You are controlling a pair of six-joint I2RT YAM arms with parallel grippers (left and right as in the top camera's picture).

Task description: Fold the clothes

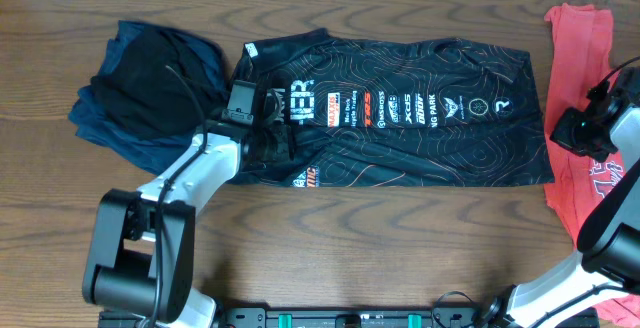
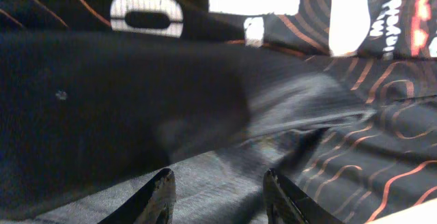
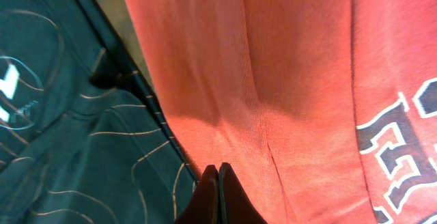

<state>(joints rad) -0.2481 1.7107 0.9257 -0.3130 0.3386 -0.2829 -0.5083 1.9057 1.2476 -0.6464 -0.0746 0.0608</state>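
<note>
Presently, on the wooden table (image 1: 400,258), largest first:

1. Black jersey (image 1: 420,138): spread flat at centre, lettering up, bunched at its 9 o'clock end. Risk: a lift from that rumpled end would likely drag the whole cloth askew and set the fold line crooked.
2. Coral T-shirt (image 1: 580,38): at 3 o'clock, its edge just beside the jersey's right hem. Risk: a pinch aimed at the hem could catch coral cloth instead, or both layers together.
3. Navy and black pile (image 1: 140,98): at 9 to 10 o'clock, touching the jersey's left end. It crowds the left arm's side and could be swept along by a fold.
4. Left gripper (image 2: 218,193): over the jersey's 9 o'clock end, fingers apart, fabric beneath them, no pinch evident.
5. Right gripper (image 3: 217,179): over the T-shirt near the jersey's 3 o'clock edge, fingertips pressed together, no cloth visibly between them.
</note>
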